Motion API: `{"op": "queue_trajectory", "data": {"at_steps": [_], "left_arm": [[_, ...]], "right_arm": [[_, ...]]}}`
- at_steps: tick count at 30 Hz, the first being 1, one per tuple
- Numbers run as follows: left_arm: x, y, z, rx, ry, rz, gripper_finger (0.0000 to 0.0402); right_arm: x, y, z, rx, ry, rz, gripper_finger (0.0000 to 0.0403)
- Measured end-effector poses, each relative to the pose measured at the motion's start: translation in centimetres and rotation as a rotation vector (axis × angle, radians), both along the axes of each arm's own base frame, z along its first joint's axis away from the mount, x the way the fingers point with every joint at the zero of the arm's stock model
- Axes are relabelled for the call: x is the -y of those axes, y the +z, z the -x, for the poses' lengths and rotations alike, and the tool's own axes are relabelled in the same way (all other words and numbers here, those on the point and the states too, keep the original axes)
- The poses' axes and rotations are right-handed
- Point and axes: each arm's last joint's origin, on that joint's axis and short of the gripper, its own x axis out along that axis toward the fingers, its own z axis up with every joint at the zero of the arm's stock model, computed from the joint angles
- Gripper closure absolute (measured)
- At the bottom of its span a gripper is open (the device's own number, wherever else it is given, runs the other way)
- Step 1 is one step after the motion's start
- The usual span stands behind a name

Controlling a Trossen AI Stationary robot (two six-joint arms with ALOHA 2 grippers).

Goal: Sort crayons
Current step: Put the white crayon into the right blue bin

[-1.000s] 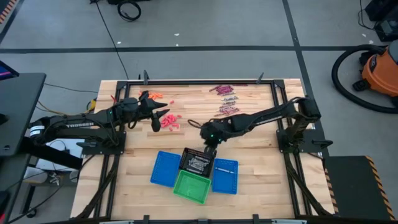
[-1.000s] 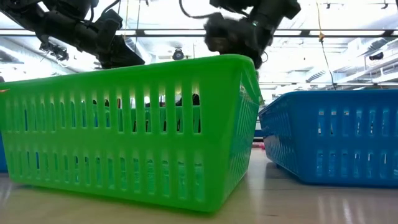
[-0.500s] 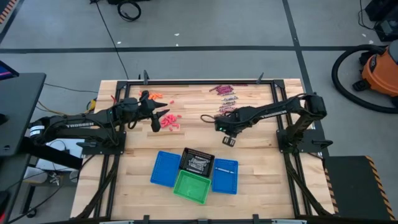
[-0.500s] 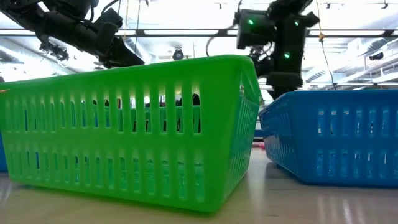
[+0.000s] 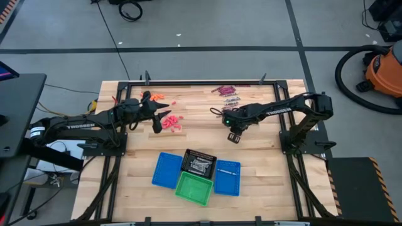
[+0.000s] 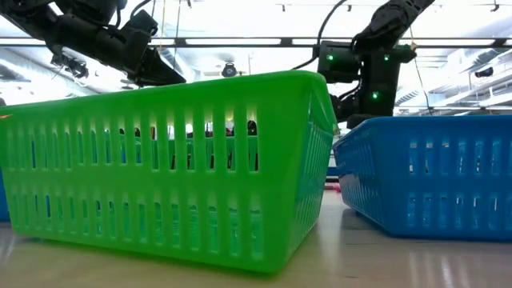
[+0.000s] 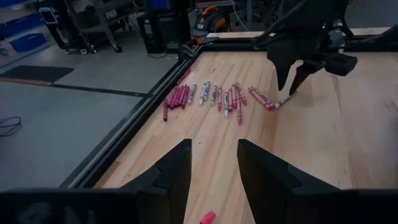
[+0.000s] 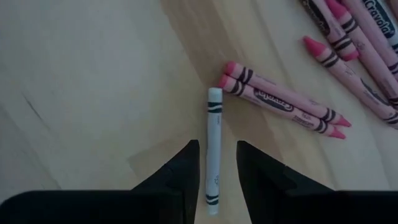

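A row of maroon, silvery-grey and pink crayons [image 5: 227, 100] lies flat on the table at the far right; it also shows in the left wrist view [image 7: 208, 96]. My right gripper [image 8: 217, 163] is open and points down. Its fingers stand on either side of one silvery-grey crayon [image 8: 214, 146], which lies flat at the near end of that row beside two pink crayons [image 8: 280, 102]. I see no touch. My left gripper [image 7: 213, 165] is open and empty, held above the table beside a heap of reddish crayons [image 5: 173, 122] at the far left.
Near the front edge stand a blue basket [image 5: 164, 171], a black basket [image 5: 199, 162] with crayons in it, a green basket [image 5: 192, 189] and a second blue basket [image 5: 227, 177]. A few orange crayons [image 5: 157, 96] lie at the far left. Bare wood lies between the arms.
My right gripper has gone from above the black basket toward the table's far right, to the near end of the crayon row, and has come down over the silvery-grey crayon.
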Motion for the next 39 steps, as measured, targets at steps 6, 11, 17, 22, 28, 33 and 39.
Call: {"op": "queue_trajectory", "data": {"at_steps": [6, 11, 17, 22, 28, 33, 39], "left_arm": [[0.0, 0.0, 0.0, -0.007, -0.004, -0.024, 0.0260], [0.0, 0.0, 0.0, -0.017, -0.011, -0.047, 0.0260], [0.0, 0.0, 0.0, -0.030, -0.018, -0.072, 0.0260], [0.0, -0.1, 0.0, -0.062, -0.032, -0.111, 0.0260], [0.0, -0.1, 0.0, -0.075, -0.040, -0.136, 0.0260], [0.0, -0.1, 0.0, -0.076, -0.040, -0.135, 0.0260], [0.0, -0.1, 0.0, -0.076, -0.040, -0.135, 0.0260]], "right_arm": [[0.7, -1.1, 0.7, 0.010, -0.027, -0.020, 0.0288], [0.7, -1.7, 0.9, 0.033, -0.024, -0.072, 0.0288], [0.6, -1.8, 0.9, 0.033, -0.041, -0.072, 0.0289], [0.6, -1.9, 1.0, 0.036, -0.072, -0.078, 0.0310], [0.5, -2.3, 1.6, 0.019, -0.102, -0.086, 0.0355], [0.6, -2.0, 1.2, 0.018, -0.084, -0.079, 0.0386], [0.7, -0.9, 0.4, 0.040, -0.065, -0.072, 0.0396]]}}
